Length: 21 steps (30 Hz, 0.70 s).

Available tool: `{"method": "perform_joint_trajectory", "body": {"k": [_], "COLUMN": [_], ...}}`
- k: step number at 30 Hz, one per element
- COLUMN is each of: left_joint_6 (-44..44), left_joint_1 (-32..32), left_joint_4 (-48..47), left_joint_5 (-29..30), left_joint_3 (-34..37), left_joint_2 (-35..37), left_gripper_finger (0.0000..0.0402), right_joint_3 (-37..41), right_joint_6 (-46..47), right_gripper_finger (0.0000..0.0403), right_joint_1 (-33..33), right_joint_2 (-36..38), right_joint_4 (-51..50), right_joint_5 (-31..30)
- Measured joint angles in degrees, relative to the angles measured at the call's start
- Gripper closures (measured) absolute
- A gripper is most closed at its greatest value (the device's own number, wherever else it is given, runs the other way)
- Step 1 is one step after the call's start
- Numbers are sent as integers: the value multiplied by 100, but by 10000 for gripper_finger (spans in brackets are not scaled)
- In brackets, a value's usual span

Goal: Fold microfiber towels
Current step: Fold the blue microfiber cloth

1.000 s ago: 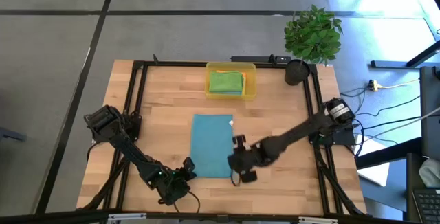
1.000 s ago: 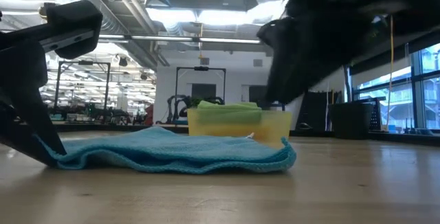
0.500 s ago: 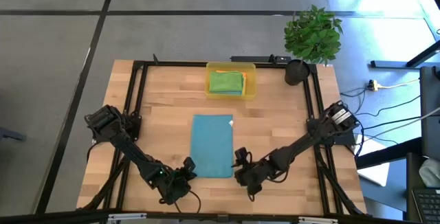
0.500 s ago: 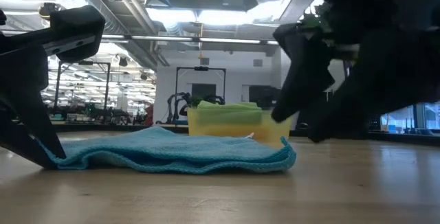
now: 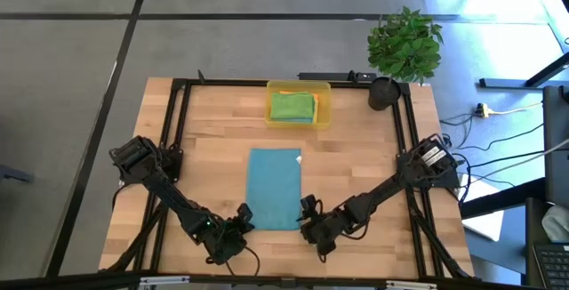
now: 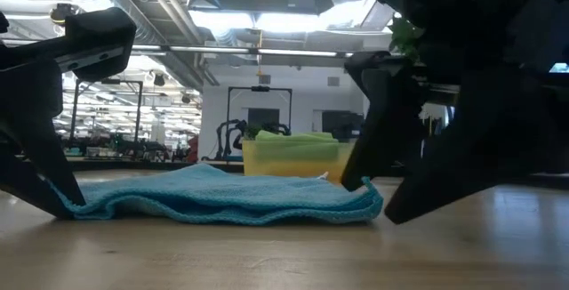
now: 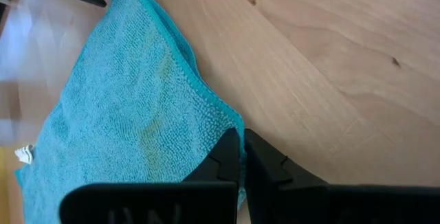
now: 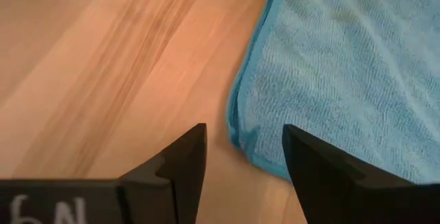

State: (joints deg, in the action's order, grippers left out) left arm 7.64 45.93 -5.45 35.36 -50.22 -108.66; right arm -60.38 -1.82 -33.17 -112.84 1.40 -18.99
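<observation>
Folded teal towel (image 5: 275, 188) lies mid-table; green towel (image 5: 292, 107) tops the far stack.

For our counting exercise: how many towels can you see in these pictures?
3: a teal towel flat mid-table, a green towel in the yellow tray, and an orange edge beneath it. More may be hidden underneath.

Right gripper (image 5: 307, 221): shifted from beside the teal towel's (image 5: 275, 188) right edge, about mid-length, toward the table's near edge; now at the towel's near right corner. Fingers (image 8: 184, 161) parted, corner lying just ahead of the gap between them, not yet gripped.

Right arm: elbow drawn back toward its base, forearm lower and nearer the table front.

Low view: right gripper now fills the picture's right side, down at the tabletop beside the towel's edge.
</observation>
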Motion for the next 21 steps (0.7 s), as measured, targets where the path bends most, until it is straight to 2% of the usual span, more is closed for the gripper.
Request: {"method": "perform_joint_trajectory", "body": {"k": [7, 11, 21], "left_joint_6": [-2, -4, -4], "left_joint_1": [-2, -2, 44], "left_joint_4": [0, -2, -33], "left_joint_5": [-9, -11, -19], "left_joint_3": [0, 0, -26], "left_joint_2": [0, 0, 39], "left_gripper_finger": [401, 401, 401], "right_joint_3": [-28, -33, -107], "right_joint_6": [16, 30, -130], "right_gripper_finger": [214, 236, 381], "right_joint_1": [-6, -7, -57], "right_joint_2": [-279, -348, -356], "right_joint_4": [329, 323, 202], "right_joint_5": [-1, -18, -98]}}
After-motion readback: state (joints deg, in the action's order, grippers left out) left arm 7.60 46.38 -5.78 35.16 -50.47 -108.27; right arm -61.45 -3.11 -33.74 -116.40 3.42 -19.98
